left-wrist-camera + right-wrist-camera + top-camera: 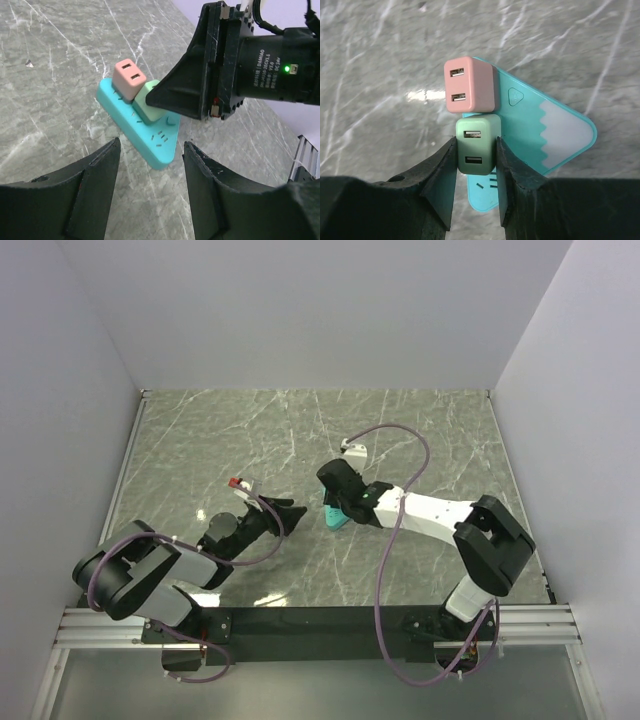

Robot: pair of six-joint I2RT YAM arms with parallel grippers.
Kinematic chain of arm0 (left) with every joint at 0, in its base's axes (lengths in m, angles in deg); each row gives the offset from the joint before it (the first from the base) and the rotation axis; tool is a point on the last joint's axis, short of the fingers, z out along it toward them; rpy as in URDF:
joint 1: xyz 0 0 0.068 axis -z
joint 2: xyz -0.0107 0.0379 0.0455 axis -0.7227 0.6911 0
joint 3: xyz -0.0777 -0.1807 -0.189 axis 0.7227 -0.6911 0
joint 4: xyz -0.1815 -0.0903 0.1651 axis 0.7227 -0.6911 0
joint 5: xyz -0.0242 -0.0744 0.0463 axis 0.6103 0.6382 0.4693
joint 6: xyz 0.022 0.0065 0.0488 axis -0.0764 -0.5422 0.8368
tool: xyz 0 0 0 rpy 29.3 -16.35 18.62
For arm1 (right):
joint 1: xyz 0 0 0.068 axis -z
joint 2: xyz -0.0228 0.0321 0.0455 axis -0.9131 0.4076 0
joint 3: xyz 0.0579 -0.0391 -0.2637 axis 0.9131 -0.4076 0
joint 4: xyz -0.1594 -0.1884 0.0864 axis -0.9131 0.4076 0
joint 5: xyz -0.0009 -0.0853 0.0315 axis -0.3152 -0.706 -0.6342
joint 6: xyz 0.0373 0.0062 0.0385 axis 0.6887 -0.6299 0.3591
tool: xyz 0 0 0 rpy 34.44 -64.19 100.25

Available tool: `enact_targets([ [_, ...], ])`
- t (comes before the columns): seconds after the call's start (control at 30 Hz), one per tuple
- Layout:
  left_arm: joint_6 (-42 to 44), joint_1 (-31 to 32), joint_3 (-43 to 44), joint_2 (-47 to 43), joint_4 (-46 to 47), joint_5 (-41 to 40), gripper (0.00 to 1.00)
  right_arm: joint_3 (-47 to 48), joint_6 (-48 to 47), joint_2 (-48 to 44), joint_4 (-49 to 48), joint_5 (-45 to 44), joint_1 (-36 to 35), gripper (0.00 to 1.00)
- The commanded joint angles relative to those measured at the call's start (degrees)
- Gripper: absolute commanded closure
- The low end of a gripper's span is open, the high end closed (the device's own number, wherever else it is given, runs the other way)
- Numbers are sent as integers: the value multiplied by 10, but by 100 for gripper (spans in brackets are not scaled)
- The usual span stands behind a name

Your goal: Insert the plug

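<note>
Right pincer (476, 156) is clamped on the mint-green plug (478, 144), standing on the teal strip (555, 131) on the desk (250, 430). Its two USB ports face up, with the long side in line with the pink plug (469, 84). Left pincer (151, 147) hangs open nearby.

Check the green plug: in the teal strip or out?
Looks in: green plug, pinched by the right fingers, sits against the strip beside the pink plug, no prongs showing. Full seating: cannot tell.

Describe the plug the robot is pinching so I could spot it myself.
On the grey marble table lies a turquoise triangular power strip. Two small cube plugs stand side by side on it; yours is the mint green plug, clamped in the right gripper, not the free pink plug beside it.
</note>
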Motion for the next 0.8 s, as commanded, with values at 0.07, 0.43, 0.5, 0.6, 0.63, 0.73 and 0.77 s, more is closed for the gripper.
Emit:
enact_targets([
  [0.07, 13, 3, -3, -11, 8, -7, 41, -26, 38, 56, 90, 65, -16, 100],
  [0.43, 20, 3, -6, -18, -4, -18, 41, -48, 53, 114, 107, 24, -41, 100],
  [0.5, 19, 3, -8, -20, -2, -17, 41, -52, 59, 118, 109, 21, -48, 100],
  [0.6, 16, 2, -10, -17, 4, -14, 41, -67, 71, 128, 109, 26, -56, 100],
  [0.63, 16, 3, -11, -18, 4, -12, 41, -80, 75, 129, 106, 27, -56, 100],
  [0.73, 16, 3, -11, -21, 0, -11, 41, -96, 85, 129, 94, 34, -57, 100],
  [0.77, 17, 2, -11, -24, -2, -12, 41, -99, 85, 125, 94, 32, -57, 100],
])
